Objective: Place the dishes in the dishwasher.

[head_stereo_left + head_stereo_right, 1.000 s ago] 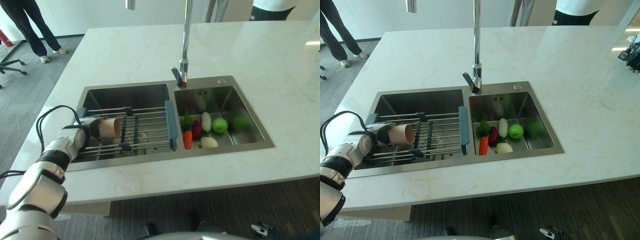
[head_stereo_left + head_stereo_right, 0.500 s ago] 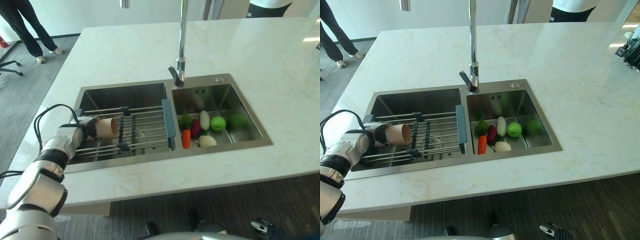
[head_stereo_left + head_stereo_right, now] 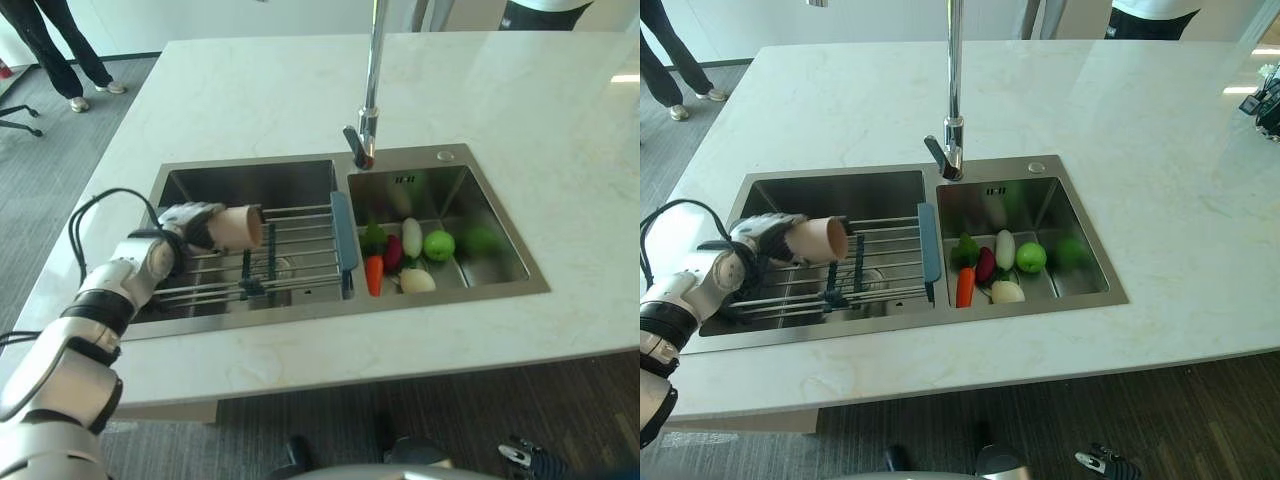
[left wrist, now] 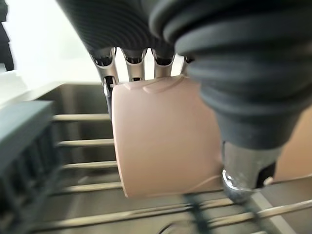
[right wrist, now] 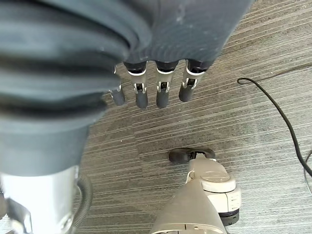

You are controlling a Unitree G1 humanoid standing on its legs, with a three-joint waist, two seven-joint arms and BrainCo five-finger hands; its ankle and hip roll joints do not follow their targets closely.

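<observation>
A grey carpeted floor (image 3: pixel 60 170) surrounds a wide white marble desk (image 3: pixel 540 110), and a person's legs (image 3: pixel 62 50) stand on the carpet at the far left corner. A second person (image 3: pixel 1155 15) stands at the desk's far edge. Set into the desk is a steel double sink (image 3: pixel 440 160) with a tall tap (image 3: pixel 372 80) rising between its two basins. Across the left basin lies a wire rack (image 3: pixel 300 255) with a blue end bar. The right basin holds a carrot (image 3: pixel 374 276), a green apple (image 3: pixel 438 245), a white radish (image 3: pixel 412 240), a dark red vegetable (image 3: pixel 392 254) and a leafy green one (image 3: pixel 373 238), all bunched close together.

The left hand (image 3: pixel 192 224) hangs over the rack's left end with its fingers curled round a beige cup (image 3: pixel 238 226), held on its side with its mouth toward the tap side, above the rack wires. The right hand (image 5: pixel 146 53) hangs low over the carpet, fingers loosely straight, holding nothing.
</observation>
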